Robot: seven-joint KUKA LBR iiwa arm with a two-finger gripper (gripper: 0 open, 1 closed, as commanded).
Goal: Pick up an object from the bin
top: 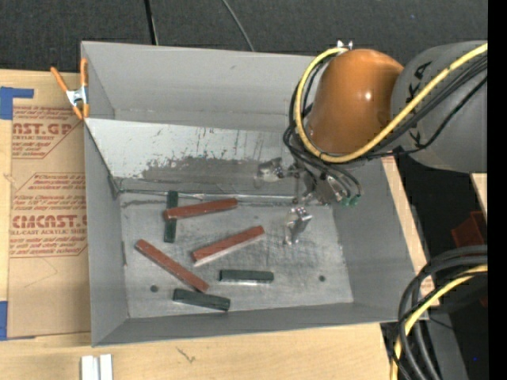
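Down in the grey metal bin [198,85], the pincer [297,226] hangs low over a bare, scuffed patch of the floor, right of the middle. Whether it is apart or together cannot be told, and nothing can be seen clamped in it. Above it sits the arm's rounded orange cover [352,101], ringed by yellow and black cables [301,101].

Nearest to the pincer is a slanted red-brown stick [227,245], lying flat near the middle of the floor. Its right end stops just left of the pincer, close but apart. Below that stick, towards the front wall, lies a short dark green bar [246,276]. Further left and nearer the front lies a second dark green bar [201,299], slightly tilted. A long red-brown stick [170,265] runs diagonally at the lower left, its lower end near the second dark green bar. Towards the back left — well apart from the pincer — an upper red-brown stick [200,209] lies almost level, crossing over a small dark green block [170,228] at its left end.
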